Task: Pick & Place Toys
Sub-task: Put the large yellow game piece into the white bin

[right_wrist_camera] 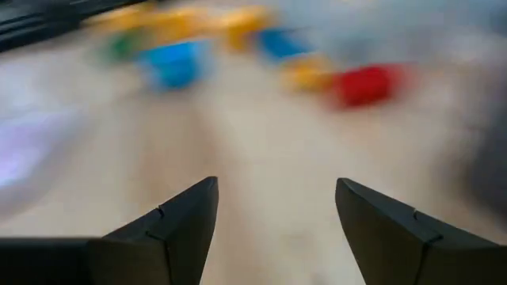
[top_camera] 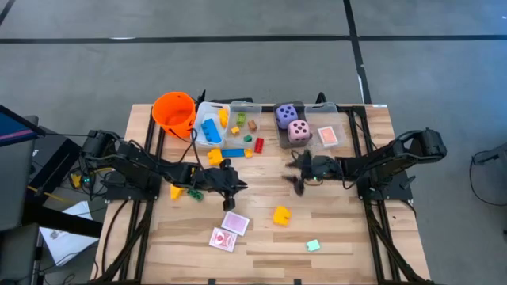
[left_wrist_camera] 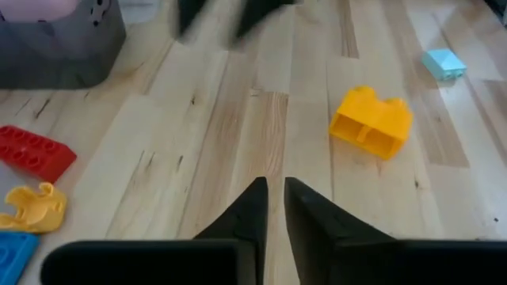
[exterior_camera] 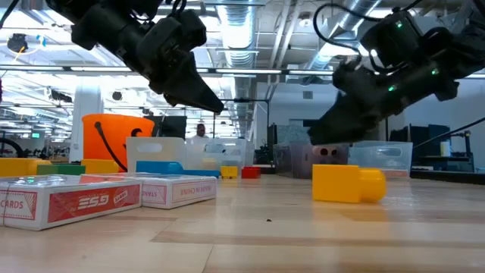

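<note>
Scanning from the left of the high view, I find the orange bucket (top_camera: 174, 112) at the back of the bench (top_camera: 348, 237), then four bins: the first two (top_camera: 227, 125), both clear, hold small blocks, the dark grey bin (top_camera: 310, 127) holds the purple die (top_camera: 286, 115) and the pink die (top_camera: 299, 131), and the last, clear bin holds a red card pack (top_camera: 328, 137). Toys not yet put away lie on the open bench: a yellow piece (top_camera: 176, 191) by the left arm, two card packs (top_camera: 230, 230) toward the front, a yellow block (top_camera: 281, 214) in the middle and a small pale green block (top_camera: 313, 245) nearer the front. My left gripper (top_camera: 230, 187) hangs above bare wood just behind the card packs; in its wrist view the fingers (left_wrist_camera: 247, 214) are almost pressed together with nothing between them, and the yellow block sits well ahead of them. I judge the step in hand to be a reach between placements, with no toy carried. My right gripper (top_camera: 298, 176) hovers in front of the dark grey bin; its fingers (right_wrist_camera: 186, 218) are spread and empty. The next move calls for me to spread the left fingers, centre them over a chosen toy, descend and close.
</note>
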Action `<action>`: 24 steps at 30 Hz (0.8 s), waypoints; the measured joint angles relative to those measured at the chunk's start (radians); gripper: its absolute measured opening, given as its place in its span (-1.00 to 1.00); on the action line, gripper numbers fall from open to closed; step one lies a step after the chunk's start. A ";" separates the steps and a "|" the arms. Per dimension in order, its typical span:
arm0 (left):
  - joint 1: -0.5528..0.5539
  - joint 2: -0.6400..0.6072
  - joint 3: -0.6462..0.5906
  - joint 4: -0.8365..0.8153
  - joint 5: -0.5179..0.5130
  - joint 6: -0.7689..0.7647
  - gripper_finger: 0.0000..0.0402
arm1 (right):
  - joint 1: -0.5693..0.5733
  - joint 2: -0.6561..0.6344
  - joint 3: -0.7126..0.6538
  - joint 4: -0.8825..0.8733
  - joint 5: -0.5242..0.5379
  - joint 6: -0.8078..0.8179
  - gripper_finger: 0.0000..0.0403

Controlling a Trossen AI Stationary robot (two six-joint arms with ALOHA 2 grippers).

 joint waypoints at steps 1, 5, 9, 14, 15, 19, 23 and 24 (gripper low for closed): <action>0.000 0.000 0.000 0.006 0.000 0.001 -0.78 | 0.007 0.000 0.000 0.015 -0.113 -0.034 0.24; 0.000 0.000 0.000 0.011 -0.001 0.002 -0.63 | 0.053 0.000 0.000 0.084 -0.378 -0.065 0.24; -0.005 0.000 0.000 0.011 0.003 0.000 -0.45 | 0.119 0.000 0.000 0.137 -0.393 -0.062 0.24; -0.006 0.000 0.000 0.027 0.134 -0.001 -0.20 | 0.208 0.000 0.000 0.189 -0.393 -0.026 0.24; -0.006 0.000 0.000 0.039 0.161 -0.001 -0.14 | 0.226 0.000 0.000 0.196 -0.393 -0.019 0.24; -0.008 0.021 0.000 0.151 0.212 -0.005 0.11 | 0.276 0.000 0.000 0.229 -0.305 -0.019 0.24; -0.014 0.072 0.006 0.269 0.213 -0.031 0.32 | 0.318 0.000 0.000 0.247 -0.093 0.007 0.24; -0.018 0.091 0.014 0.273 0.212 -0.036 0.36 | 0.334 0.000 0.000 0.245 -0.041 0.010 0.24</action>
